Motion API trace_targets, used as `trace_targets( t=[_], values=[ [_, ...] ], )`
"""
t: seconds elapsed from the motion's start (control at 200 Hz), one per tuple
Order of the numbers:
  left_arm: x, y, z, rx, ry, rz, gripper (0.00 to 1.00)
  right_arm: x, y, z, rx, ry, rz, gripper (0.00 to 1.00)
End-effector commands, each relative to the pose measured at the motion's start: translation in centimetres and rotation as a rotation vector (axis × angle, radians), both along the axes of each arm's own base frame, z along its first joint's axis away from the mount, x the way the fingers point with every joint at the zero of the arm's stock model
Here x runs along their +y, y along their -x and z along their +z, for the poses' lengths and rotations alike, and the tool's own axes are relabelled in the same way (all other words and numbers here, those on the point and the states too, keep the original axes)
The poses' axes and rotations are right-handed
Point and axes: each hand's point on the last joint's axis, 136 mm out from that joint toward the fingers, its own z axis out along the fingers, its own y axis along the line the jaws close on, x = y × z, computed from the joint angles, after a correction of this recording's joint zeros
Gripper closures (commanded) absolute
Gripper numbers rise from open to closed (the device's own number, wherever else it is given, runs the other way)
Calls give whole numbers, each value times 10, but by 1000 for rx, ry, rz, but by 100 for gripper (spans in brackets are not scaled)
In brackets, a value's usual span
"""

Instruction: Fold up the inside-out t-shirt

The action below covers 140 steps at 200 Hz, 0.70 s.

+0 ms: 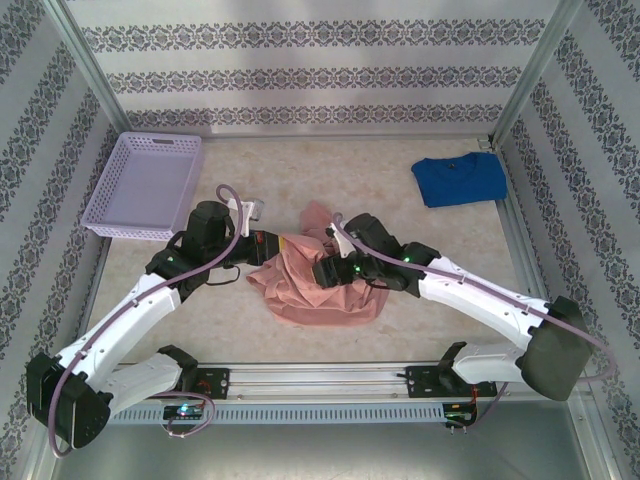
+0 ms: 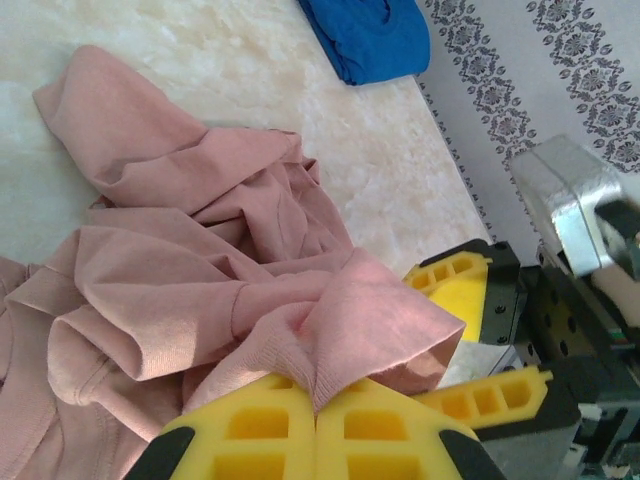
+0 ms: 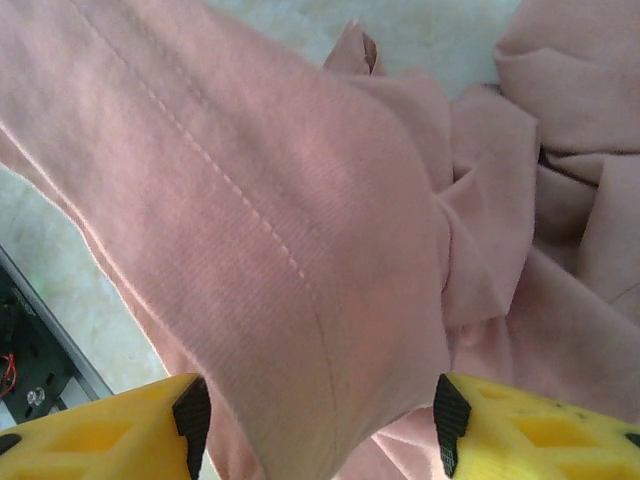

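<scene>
The left end effector [image 2: 316, 405] pinches a fold of the shirt [image 1: 300, 290], and the right end effector [image 3: 315, 415] gapes wide over loose cloth, so it should likely grip a seamed edge before both spread the heap crumpled mid-bench [image 1: 400, 180].

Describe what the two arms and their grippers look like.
The left arm and right arm have white links with black joint housings, small green lights, and a mauve cable running along each. The left gripper and right gripper have chunky yellow fingers moulded with hollow cells; black pads line the tips.
</scene>
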Motion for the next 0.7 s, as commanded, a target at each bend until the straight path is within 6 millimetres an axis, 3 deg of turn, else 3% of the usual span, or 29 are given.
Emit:
trace_targets(
  t=[0.0,0.225,0.445,0.555,0.695],
  values=[
    [3,-8,17,-30,14,29,100,-3,0,3,3,-13,-78,34],
    [4,-9,17,-34,4,31,100,-8,8,-10,39,27,-122,33],
    [4,-10,18,-36,3,32,100,2,18,-17,74,8,-121,35],
    [5,-9,17,-36,0,32,100,2,21,-20,89,11,-121,46],
    [6,-9,16,-41,-8,34,100,-3,19,-18,68,25,-137,73]
  ],
)
